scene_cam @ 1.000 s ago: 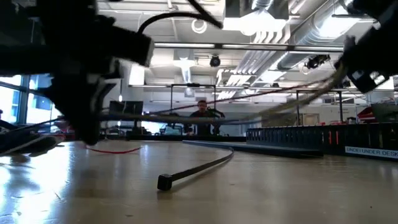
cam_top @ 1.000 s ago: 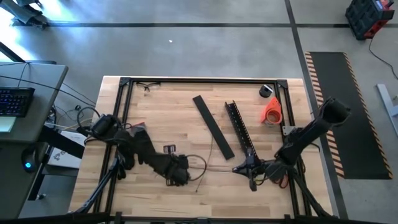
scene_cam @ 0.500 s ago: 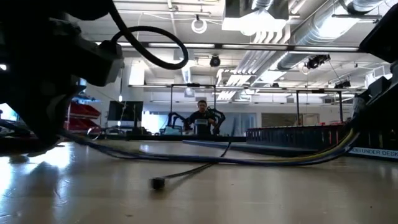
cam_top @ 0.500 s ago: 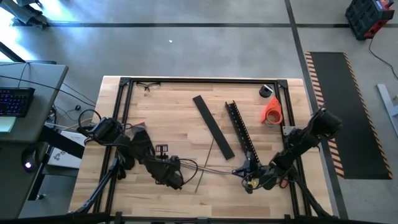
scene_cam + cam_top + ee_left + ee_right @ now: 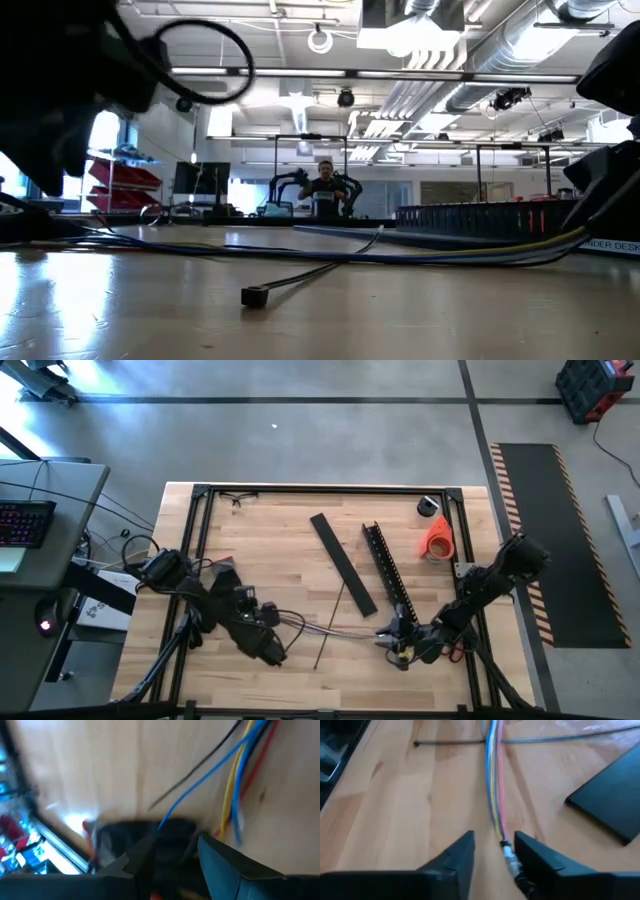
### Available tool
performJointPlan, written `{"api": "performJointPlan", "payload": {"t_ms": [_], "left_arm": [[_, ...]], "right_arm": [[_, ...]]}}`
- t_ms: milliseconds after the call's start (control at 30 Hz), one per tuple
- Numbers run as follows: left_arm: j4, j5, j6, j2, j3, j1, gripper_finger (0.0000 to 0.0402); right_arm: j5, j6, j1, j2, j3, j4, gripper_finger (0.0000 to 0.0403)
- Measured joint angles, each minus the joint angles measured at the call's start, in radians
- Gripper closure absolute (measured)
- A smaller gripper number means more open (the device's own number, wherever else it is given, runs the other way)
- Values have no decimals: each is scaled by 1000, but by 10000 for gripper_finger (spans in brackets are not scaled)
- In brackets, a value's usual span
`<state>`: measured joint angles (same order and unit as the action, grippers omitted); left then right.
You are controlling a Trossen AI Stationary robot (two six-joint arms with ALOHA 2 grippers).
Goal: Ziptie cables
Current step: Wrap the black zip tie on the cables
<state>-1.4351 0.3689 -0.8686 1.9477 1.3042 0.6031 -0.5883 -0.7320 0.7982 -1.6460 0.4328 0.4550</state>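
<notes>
The cables (image 5: 335, 632), a thin bundle of blue, yellow, red and black wires (image 5: 400, 257), lie slack on the wooden table between my two grippers. A black zip tie (image 5: 322, 653) lies across them, its head (image 5: 255, 295) toward the near edge. My left gripper (image 5: 272, 650) is open at the bundle's left end; the loose wire ends (image 5: 235, 820) lie just ahead of its fingers (image 5: 215, 857). My right gripper (image 5: 392, 643) is open, low over the table, and the bundle's other end (image 5: 506, 847) lies between its fingers. My right gripper's fingers stand on either side of the bundle's end, which lies on the table close along one finger (image 5: 527, 852). I cannot tell whether that finger touches it. My left gripper touches nothing.
A flat black strip (image 5: 343, 563) and a black slotted channel bar (image 5: 388, 575) lie slanted at mid-table. An orange roll (image 5: 437, 538) stands at the far right. A black frame (image 5: 200, 490) rims the table. A person (image 5: 323, 190) sits beyond the far edge.
The cables, stretched in the air between both grippers a second ago, have come down and now lie slack on the table. My right gripper has sunk toward the table. My left gripper has drawn back toward the table's left edge, off the wire ends.
</notes>
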Motion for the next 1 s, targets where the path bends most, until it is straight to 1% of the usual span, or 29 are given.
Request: {"api": "performJointPlan", "payload": {"t_ms": [100, 200, 300, 400, 467, 500, 667, 733, 833, 867, 933, 1000], "left_arm": [[-102, -19, -94, -20, 17, 27, 273], [-135, -26, -170, -54, 30, 63, 273], [-91, -30, -245, -95, 30, 104, 273], [23, -25, -330, -124, 30, 145, 273], [158, -21, -341, -131, 30, 170, 273], [234, -20, -322, -130, 30, 181, 273], [595, 22, -148, -85, 30, 217, 273], [713, 53, -102, -63, 30, 225, 273], [878, 177, -84, -43, 18, 249, 273], [918, 206, -70, -43, 6, 259, 273], [973, 217, -65, -47, -21, 282, 273], [977, 228, -92, -49, -45, 303, 273]], "right_arm": [[22, -1, 0, 68, 0, -48, 226], [22, 16, 3, 157, 0, -77, 200], [-29, 118, 22, 223, 29, -92, 198], [-64, 245, 38, 229, 119, -105, 210], [-66, 300, 40, 193, 197, -125, 221], [-66, 323, 40, 164, 237, -138, 226], [-36, 497, 34, -29, 429, -161, 247], [9, 552, 23, -118, 516, -163, 252], [119, 585, -17, -249, 675, -229, 256], [156, 591, -34, -289, 734, -281, 256], [228, 598, -72, -366, 849, -401, 256], [277, 623, -107, -436, 961, -530, 256]]}}
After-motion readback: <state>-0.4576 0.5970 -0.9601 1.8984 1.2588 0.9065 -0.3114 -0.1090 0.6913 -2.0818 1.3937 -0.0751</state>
